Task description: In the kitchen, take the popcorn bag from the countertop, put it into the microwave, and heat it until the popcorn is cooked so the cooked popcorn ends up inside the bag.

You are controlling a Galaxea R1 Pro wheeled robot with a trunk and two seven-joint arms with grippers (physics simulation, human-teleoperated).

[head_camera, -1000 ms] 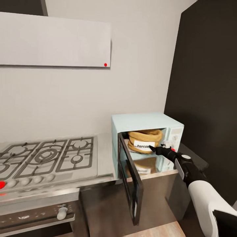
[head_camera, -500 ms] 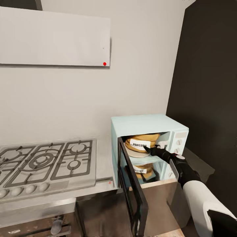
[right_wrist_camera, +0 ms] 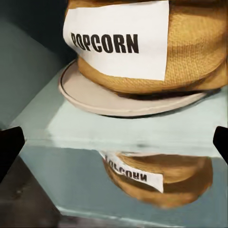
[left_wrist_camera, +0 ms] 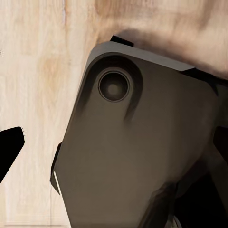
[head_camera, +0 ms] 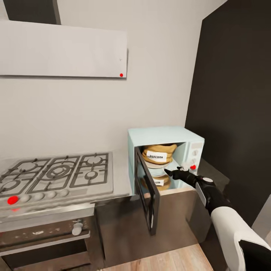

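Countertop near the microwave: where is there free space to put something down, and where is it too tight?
A bare strip of countertop lies between the hob and the microwave. Inside the microwave it is crowded: the popcorn bag on its plate takes most of the cavity, and the right gripper sits at the opening beside the open door.

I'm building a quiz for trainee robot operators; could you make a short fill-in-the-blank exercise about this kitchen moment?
1. The popcorn bag sits inside the ____.
2. The microwave's door stands ____.
3. Under the bag lies a round pale ____.
4. The arm reaching toward the microwave ends in the ____ gripper.

Missing words: microwave; open; plate; right
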